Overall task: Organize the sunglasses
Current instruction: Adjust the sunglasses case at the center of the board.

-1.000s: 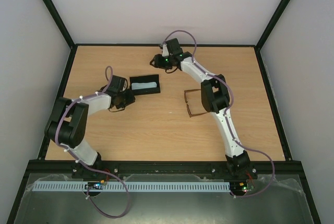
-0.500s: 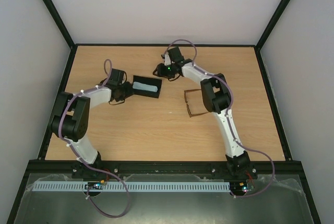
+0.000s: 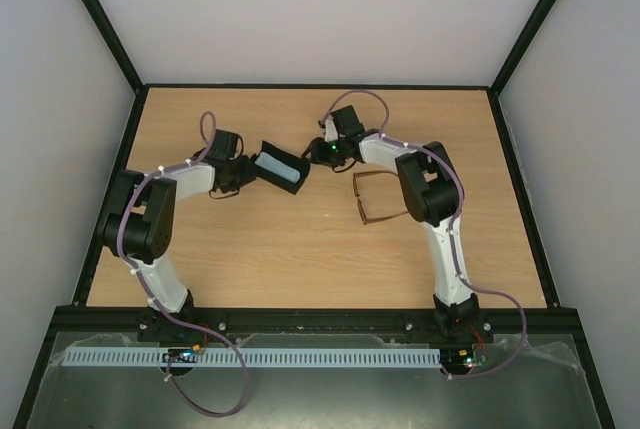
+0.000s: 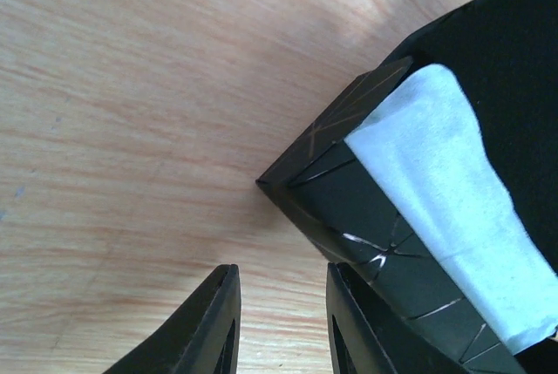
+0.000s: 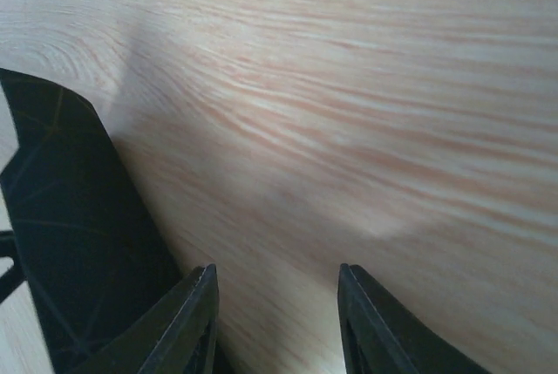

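The sunglasses (image 3: 372,197), thin brown frame with temple arms spread, lie on the wooden table beside my right arm's elbow. The open black case (image 3: 280,167) lies left of centre, tilted, with a light blue cloth (image 3: 277,170) inside. My left gripper (image 3: 247,178) is open at the case's left end; the left wrist view shows the case corner (image 4: 366,208) and the cloth (image 4: 462,234) just ahead of its fingers (image 4: 214,322). My right gripper (image 3: 311,152) is open and empty at the case's right end, the case (image 5: 78,243) by its left finger (image 5: 187,326).
The wooden table (image 3: 300,249) is fenced by a black frame and white walls. My right arm's forearm (image 3: 425,189) stands over the right part of the sunglasses.
My left gripper swung up and right against the case's left end, and the case turned and shifted. My right gripper moved down and right to the case's right end.
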Robot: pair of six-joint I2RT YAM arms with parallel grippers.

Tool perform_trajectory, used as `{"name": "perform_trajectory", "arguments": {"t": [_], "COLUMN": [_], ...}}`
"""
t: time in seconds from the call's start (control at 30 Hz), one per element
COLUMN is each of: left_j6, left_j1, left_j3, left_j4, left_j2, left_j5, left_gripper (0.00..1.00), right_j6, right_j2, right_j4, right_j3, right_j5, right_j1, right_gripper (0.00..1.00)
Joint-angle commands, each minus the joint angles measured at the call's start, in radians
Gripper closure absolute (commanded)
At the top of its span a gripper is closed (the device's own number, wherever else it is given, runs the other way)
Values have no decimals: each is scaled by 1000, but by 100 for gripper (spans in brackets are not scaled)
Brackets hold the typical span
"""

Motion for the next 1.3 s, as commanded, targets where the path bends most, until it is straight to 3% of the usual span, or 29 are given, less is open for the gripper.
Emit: {"name": "perform_trajectory", "arguments": {"t": [0.0, 0.3, 0.8, 1.27], "left_j6": [11, 7, -30, -11], "left_j1": [10, 22, 21, 25], "left_j3": [47, 52, -110, 20], "left_j4": [-2, -1, 43, 34], "left_j2": [18, 10, -112, 57], "left_j5": [-7, 0, 46, 6], "left_gripper": [70, 70, 74, 75], "right_j6": [12, 26, 43, 70], "right_j2": [-80, -200, -222, -595], "right_j4": [64, 117, 38, -22], "right_j3": [-113, -271, -177, -405], "right_j5": [6, 11, 170, 300], "right_j1": [3, 8, 0, -11], "right_gripper": [59, 59, 53, 51]}}
